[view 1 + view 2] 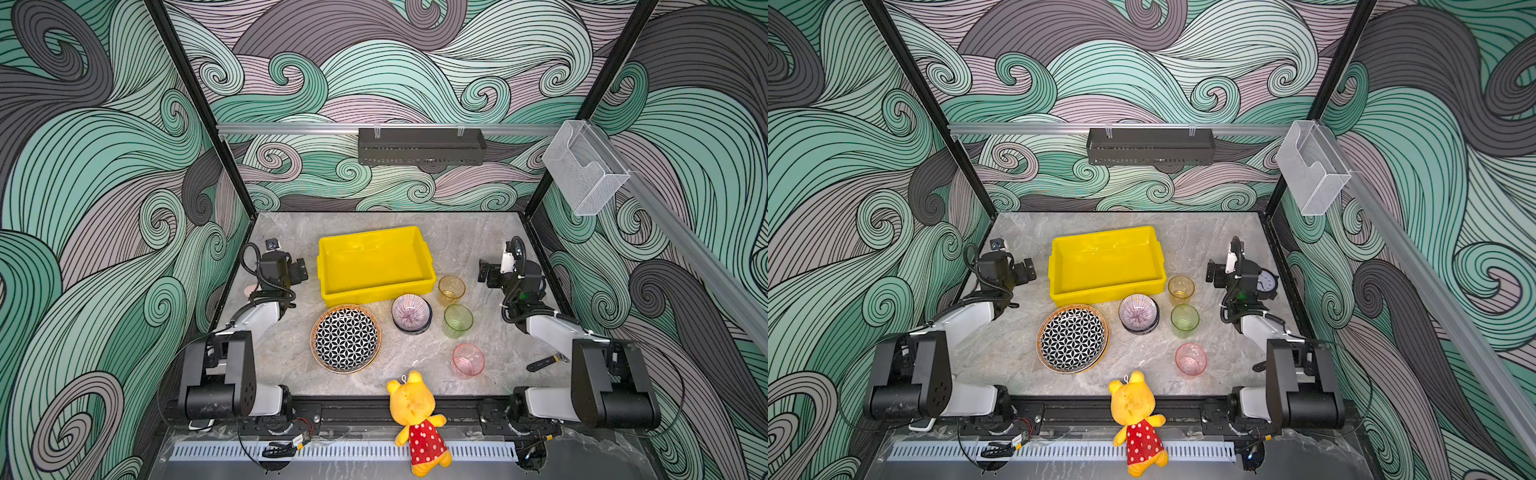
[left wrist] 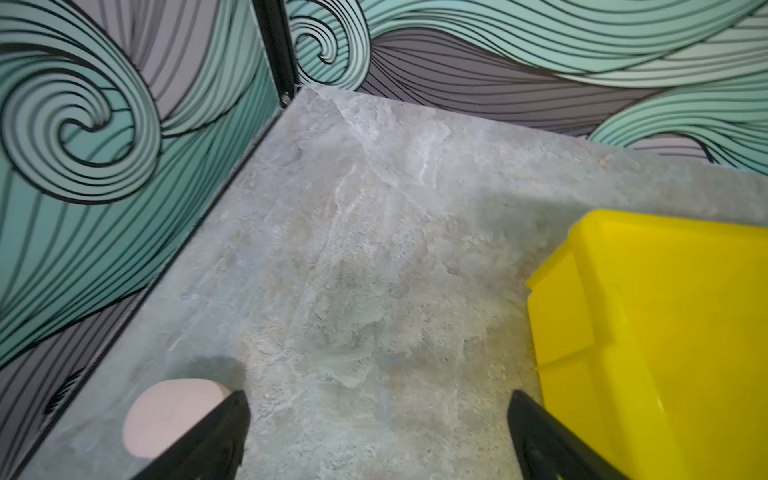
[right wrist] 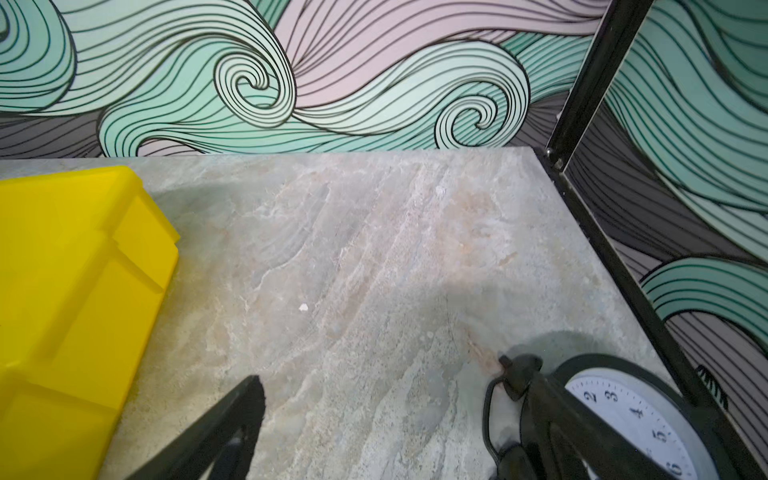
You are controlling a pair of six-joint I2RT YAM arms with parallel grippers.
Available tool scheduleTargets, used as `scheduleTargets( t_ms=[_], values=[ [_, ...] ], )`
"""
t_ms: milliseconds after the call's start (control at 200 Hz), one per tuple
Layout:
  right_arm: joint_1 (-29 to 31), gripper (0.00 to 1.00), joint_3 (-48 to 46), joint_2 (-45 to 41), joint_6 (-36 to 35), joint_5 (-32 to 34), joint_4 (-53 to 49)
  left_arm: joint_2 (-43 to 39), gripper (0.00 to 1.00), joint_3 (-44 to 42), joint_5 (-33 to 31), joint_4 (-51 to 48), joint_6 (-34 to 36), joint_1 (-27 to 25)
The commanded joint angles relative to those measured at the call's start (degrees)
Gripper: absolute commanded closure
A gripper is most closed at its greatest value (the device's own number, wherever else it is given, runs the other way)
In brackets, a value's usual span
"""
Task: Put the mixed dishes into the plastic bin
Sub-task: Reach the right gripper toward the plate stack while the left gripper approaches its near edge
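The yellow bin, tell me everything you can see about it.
The bin is bright yellow glossy plastic: a shallow rectangle with a rolled rim and stepped outer walls. It stands upright and empty, turned slightly askew, on the grey table toward the back middle. The striped bowls and amber cup sit close by its near right corner; contact cannot be told.

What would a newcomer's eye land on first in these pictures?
The bright yellow bin stands empty in the middle of the table. Just in front of it lies a black-and-white patterned plate, and a yellow teddy bear in a red dotted dress lies across the table's near edge.
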Motion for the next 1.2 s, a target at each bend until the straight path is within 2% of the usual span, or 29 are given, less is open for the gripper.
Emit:
scheduleTargets(
  t_ms=[0, 155, 255, 445, 535, 646, 851, 1041, 1196],
  values=[
    [2.9, 0.01, 3.6, -3.4, -4.2, 3.7, -11.2, -2.7, 0.01, 6.3, -4.4, -18.3, -7.6, 0.3],
    [6.0, 0.01, 7.3, -8.2, -3.5, 5.2, -19.1, -3.4, 0.04, 12.6, -4.9, -32.0, -9.9, 0.3],
    [6.9, 0.01, 11.3, -9.9, -0.4, 3.0, -27.3, -2.9, 0.06, 16.3, -4.2, -41.1, -13.8, 0.3],
    [8.9, 0.02, 19.4, -11.2, 3.9, -7.6, -41.6, -6.2, 0.09, 17.6, -1.1, -48.6, -18.1, 0.2],
    [11.8, 0.02, 21.5, -12.3, 5.1, -9.2, -45.5, -8.9, 0.11, 17.1, 1.6, -50.4, -19.5, 0.1],
    [15.8, 0.04, 24.1, -13.0, 4.6, -11.6, -50.7, -11.0, 0.13, 17.9, 5.8, -53.2, -17.7, -0.1],
    [22.8, 0.07, 28.1, -12.9, 5.3, -12.1, -55.6, -11.6, 0.14, 23.5, 7.2, -64.6, -16.1, -0.3],
    [30.7, 0.13, 30.6, -10.4, 9.8, -10.7, -59.3, -12.5, 0.18, 23.3, 12.4, -69.7, -15.9, -1.3],
    [37.9, 0.16, 33.3, -6.3, 11.8, -10.5, -61.9, -13.3, 0.2, 22.9, 13.5, -74.2, -16.3, -3.3]
  ],
)
